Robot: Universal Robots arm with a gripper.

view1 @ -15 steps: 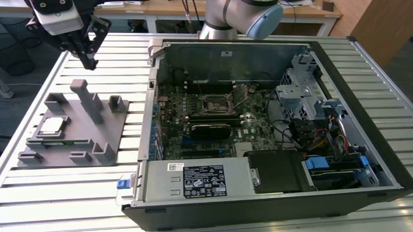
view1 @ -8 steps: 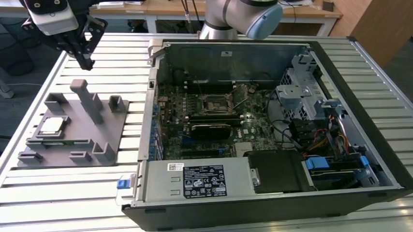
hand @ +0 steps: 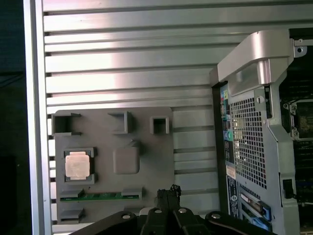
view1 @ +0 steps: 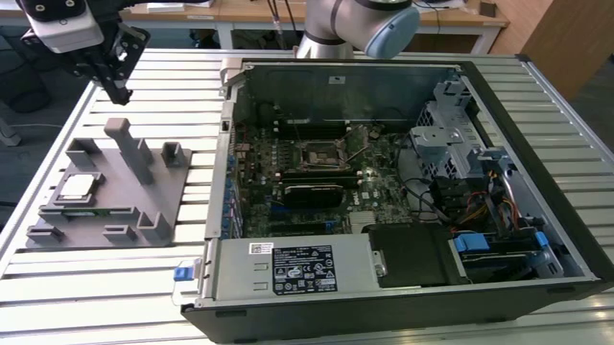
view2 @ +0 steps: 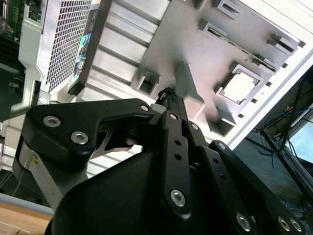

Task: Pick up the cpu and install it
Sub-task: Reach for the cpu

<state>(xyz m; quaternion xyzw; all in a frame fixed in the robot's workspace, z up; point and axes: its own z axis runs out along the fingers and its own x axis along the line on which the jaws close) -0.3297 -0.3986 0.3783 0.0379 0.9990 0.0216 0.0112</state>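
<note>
A black two-fingered gripper (view1: 120, 97) hangs in the air over a slatted aluminium counter (view1: 163, 79), at the exterior view's upper left; its fingers are pressed together with nothing between them, as both wrist views also show (view2: 168, 93) (hand: 168, 190). Below and near it a flat grey plastic fixture tray (view1: 168, 198) lies on the counter, with several raised pockets and a tall upright grey post (view1: 129, 147) standing in its middle. The cpu (view1: 79, 187), a small flat square chip with a pale silvery metal top, sits level in a square pocket of that tray on the exterior view's left side, apart from the gripper and untouched; it shows in both wrist views as a bright square framed by the grey pocket walls (view2: 239, 87) (hand: 78, 164). A thin green strip (hand: 100, 196) lies in a slot just beside the cpu's pocket. To the exterior view's right of the tray stands an open black desktop computer case (view1: 554, 180), lying on its side, with a green motherboard (view1: 384, 180) inside. Near the board's middle is a black square-framed socket (view1: 317, 153), with no chip seated in it. A silver power supply box (view1: 287, 269) fills the case's near corner, and the grey robot arm (view1: 355, 25) rises behind the case
</note>
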